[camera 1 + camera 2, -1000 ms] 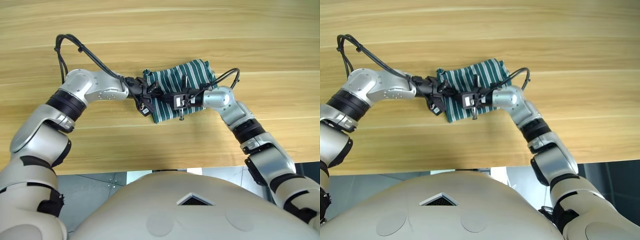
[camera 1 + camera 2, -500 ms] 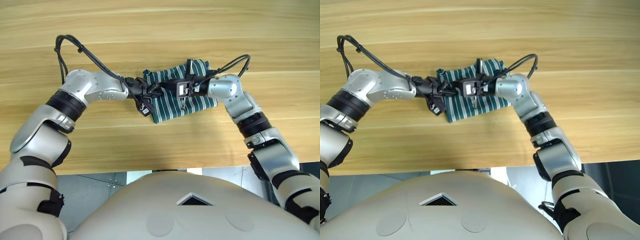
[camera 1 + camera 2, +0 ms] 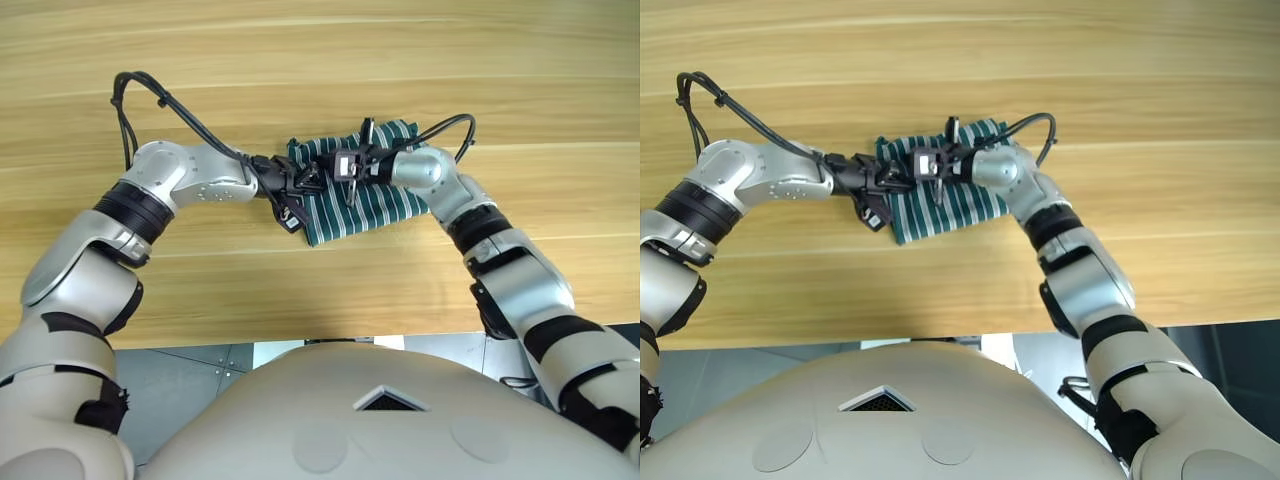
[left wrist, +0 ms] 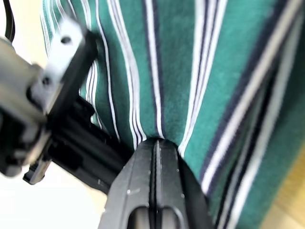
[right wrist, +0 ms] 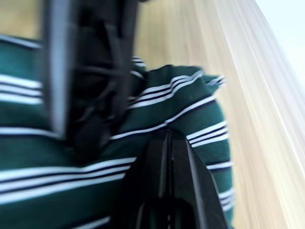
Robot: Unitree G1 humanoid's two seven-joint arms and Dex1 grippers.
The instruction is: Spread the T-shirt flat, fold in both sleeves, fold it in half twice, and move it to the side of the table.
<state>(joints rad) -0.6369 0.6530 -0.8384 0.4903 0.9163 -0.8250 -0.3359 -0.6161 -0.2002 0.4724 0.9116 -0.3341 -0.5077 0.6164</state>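
Well in from the near edge of the pale wooden table, the green T-shirt with white and dark stripes lies folded into a small, thick rectangle. Both arms meet at its left edge. The left gripper has its fingers pressed together with a pucker of striped cloth caught at the tips, and the right gripper is closed and sliding over the cloth just beside it.

The folding looks finished, so the step in hand is probably smoothing the cloth. To do it well, keep the left gripper still on the cloth and stroke it flat with the shut right gripper. Move the right arm gently so the folds do not slide apart, and get the bundle flat before letting go.
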